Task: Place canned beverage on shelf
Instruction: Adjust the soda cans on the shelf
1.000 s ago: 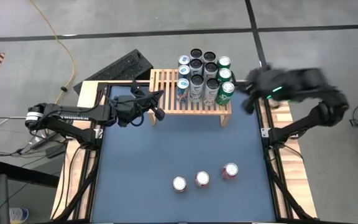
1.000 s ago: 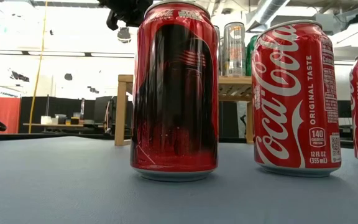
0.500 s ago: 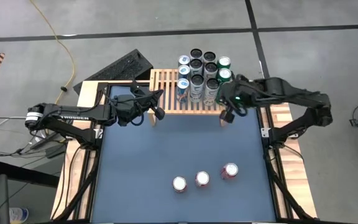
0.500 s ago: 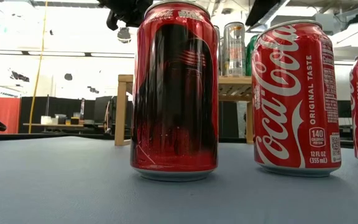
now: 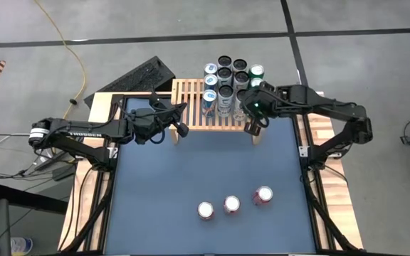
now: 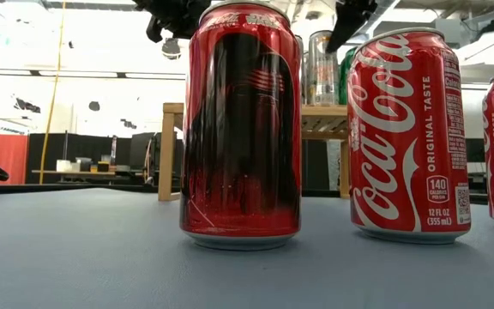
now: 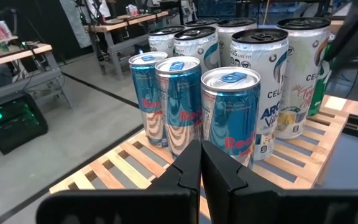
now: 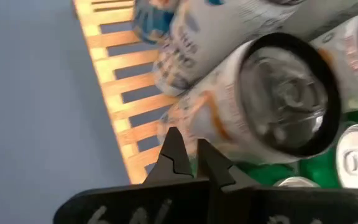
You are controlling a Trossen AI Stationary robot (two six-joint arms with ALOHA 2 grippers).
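While both arms hang over the far end of the table, this is how things stand.

Right arm: it reaches in from the right edge, elbow bent, forearm lying across the shelf's right end.
Right gripper (image 5: 250, 126): over the shelf's front right corner, fingers closed almost together on nothing, tips well above the slats beside a tall white can (image 8: 253, 112).
Left arm: stretched level from the left edge toward the shelf.
Left gripper (image 5: 179, 121): over the shelf's left end, fingers nearly touching and empty, pointing at three blue-and-silver cans (image 7: 232, 115).
Shelf (image 5: 188, 105): light-wood slats, at the far middle of the table (image 5: 162, 192); its left third is bare, the rest is packed with upright cans.
Red cans (image 5: 232, 205): three in a row near the front edge, upright, well apart from both grippers.
Open room: the blue mat between shelf and red cans is wide and bare.
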